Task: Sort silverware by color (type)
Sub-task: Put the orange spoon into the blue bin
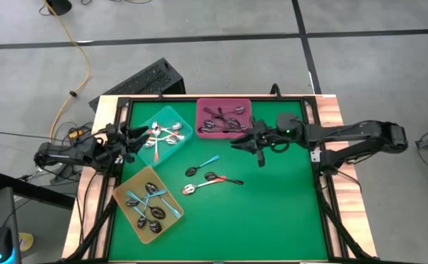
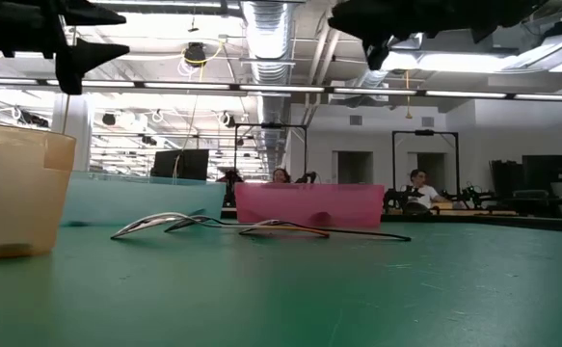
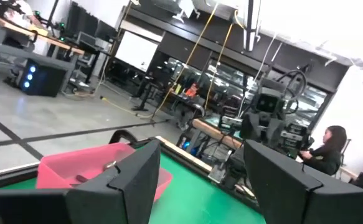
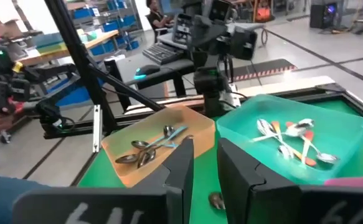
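Observation:
Three loose spoons lie on the green mat mid-table: a blue-handled one, a dark one and a red-handled one. Red-handled spoons lie in the teal tray, dark spoons in the pink tray, and blue-handled spoons in the yellow tray. My left gripper hovers open at the teal tray's left side. My right gripper hovers off the pink tray's near right corner, pointing level toward the table's left; its fingers stand a narrow gap apart with nothing between them.
A raised frame edges the mat, which is bare on the near right. A keyboard lies off the table's left side. People sit at desks in the room behind the table.

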